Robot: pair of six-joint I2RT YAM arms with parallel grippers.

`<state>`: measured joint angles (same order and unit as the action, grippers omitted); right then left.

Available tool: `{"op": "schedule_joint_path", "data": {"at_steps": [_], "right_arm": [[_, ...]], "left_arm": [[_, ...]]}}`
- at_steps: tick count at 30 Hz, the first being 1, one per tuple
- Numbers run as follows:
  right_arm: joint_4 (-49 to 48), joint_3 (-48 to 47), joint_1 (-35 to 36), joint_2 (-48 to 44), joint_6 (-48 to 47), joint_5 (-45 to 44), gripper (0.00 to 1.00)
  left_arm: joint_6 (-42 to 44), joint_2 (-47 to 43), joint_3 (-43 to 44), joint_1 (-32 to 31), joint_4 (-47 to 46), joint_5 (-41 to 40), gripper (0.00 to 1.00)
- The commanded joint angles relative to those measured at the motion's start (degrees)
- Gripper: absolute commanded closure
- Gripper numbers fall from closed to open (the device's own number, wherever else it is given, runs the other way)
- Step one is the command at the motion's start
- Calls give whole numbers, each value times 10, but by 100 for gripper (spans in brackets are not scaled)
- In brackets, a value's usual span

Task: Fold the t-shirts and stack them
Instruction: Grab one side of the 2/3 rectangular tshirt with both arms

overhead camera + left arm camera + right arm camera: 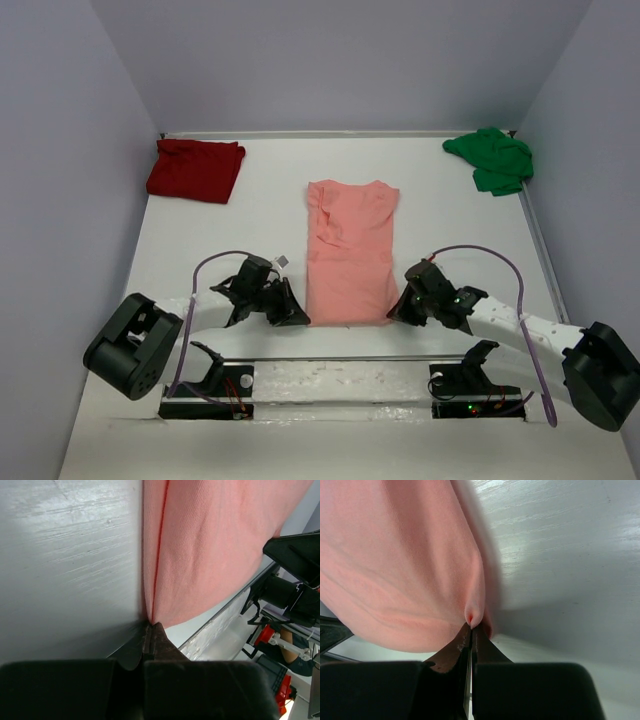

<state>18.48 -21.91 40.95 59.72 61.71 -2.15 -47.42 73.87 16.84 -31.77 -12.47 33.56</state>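
Jaws are pinched tight on both sides. We have the left gripper (150,628) closed on the near left corner of the salmon-pink shirt (350,250), and the right gripper (471,626) closed on its near right corner. That shirt lies flat mid-table (260,215), hem toward the bases. The dark red shirt (195,170) sits far left and the green shirt (492,160) is crumpled far right, both well apart. Risk, we judge: each bite is thin, so a corner may slip on lifting, or only one layer rises and the fold skews.

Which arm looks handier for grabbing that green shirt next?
The right arm, probably: the green shirt lies in the far corner on its side; the left arm would have to cross the pink shirt, whose near corners both jaws now grip.
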Motion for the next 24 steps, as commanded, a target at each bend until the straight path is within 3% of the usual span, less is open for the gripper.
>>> {"op": "schedule_joint_path", "data": {"at_steps": [1,13,24], "right_arm": [[19,-7,11,8,-11,-22,100],[31,-13,17,6,-15,-29,100],[43,-20,27,11,-7,-45,100]], "left_arm": [[15,-27,-6,0,31,-14,100],[47,-149,57,-15,164,-90,100],[31,-138,35,-25,144,-81,100]]}}
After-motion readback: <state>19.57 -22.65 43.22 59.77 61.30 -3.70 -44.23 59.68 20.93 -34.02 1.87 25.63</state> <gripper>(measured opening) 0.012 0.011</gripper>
